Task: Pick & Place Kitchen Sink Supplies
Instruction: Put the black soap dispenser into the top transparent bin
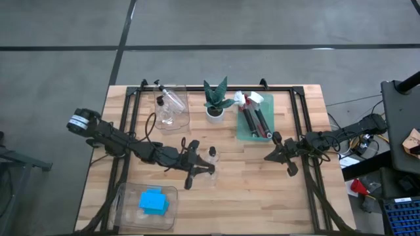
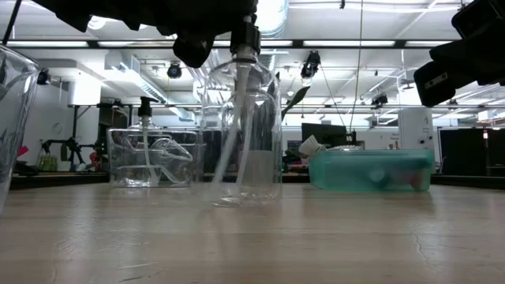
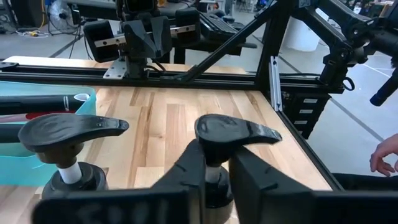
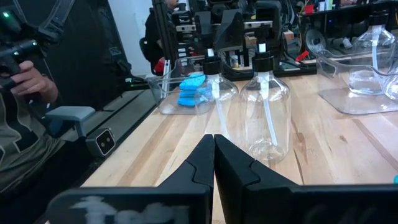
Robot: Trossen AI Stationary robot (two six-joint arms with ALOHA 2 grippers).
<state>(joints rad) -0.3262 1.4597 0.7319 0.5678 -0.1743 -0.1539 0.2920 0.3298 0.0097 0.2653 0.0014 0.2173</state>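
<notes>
Two clear pump bottles with black heads stand upright on the wood table near its middle. My left gripper [image 3: 214, 186] is closing at the nearer bottle [image 3: 229, 132], which also shows in the high view [image 1: 209, 172]. The farther bottle [image 3: 68, 134] stands free on its base, just beside it. My right gripper [image 1: 283, 156] waits shut above the table at the right, touching nothing. Blue sponges [image 1: 154, 201] lie in a clear tray [image 1: 125, 213] at the near left. Dish brushes [image 1: 257, 118] lie in a teal tray [image 1: 244, 134] at the back. My left gripper is closing at the nearer bottle's thin neck [image 3: 213, 175], just under the black pump head. The fingers come in about level from the table's left. The bottle [image 2: 245, 134] stands upright with its base on the table.
A clear tray [image 1: 172, 108] holding more pump bottles stands at the back left. A green plant in a white pot [image 1: 215, 101] sits at the back middle. A black frame [image 1: 298, 124] runs along the table's sides. A person's hand [image 3: 385, 155] shows beyond the near edge.
</notes>
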